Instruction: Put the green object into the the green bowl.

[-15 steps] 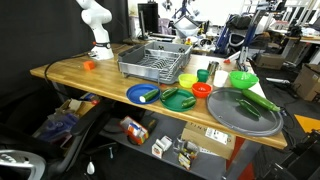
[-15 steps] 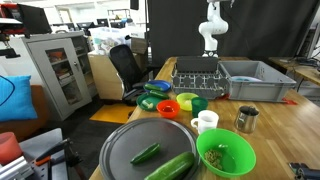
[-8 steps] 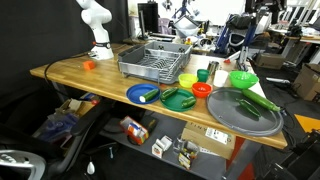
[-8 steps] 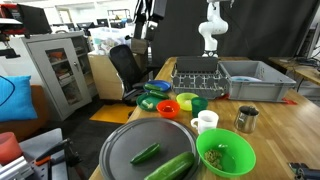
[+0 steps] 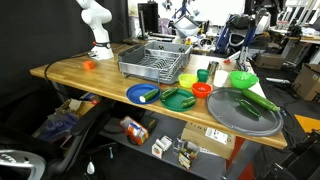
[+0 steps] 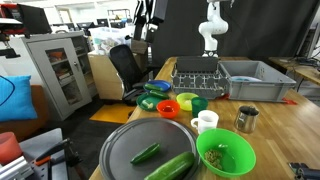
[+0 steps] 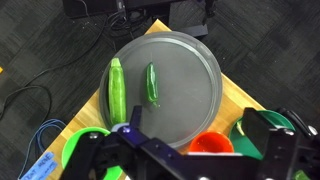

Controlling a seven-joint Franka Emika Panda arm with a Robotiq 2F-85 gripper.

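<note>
The green object [image 7: 152,83] is a small dark green oblong piece lying on a round grey tray [image 7: 195,65], next to a longer, lighter green stick [image 7: 116,90]. It also shows in both exterior views [image 6: 146,153] [image 5: 250,108]. The green bowl [image 7: 85,142] is lime green and stands beside the tray; it shows in both exterior views [image 6: 225,155] [image 5: 243,79]. My gripper [image 7: 195,121] hangs high above the tray's edge, jaws wide open and empty. In an exterior view the dark gripper [image 6: 147,22] is at the top, well above the table.
An orange bowl [image 7: 210,146] and a flat dark green dish [image 7: 250,128] lie under my gripper. A white cup [image 6: 207,121], a metal cup [image 6: 246,118], a blue plate [image 5: 143,94] and a dish rack [image 5: 155,62] stand on the wooden table [image 5: 70,72].
In an exterior view the dark gripper came into the top of the picture between one second and half a second ago. Since then nothing has visibly moved.
</note>
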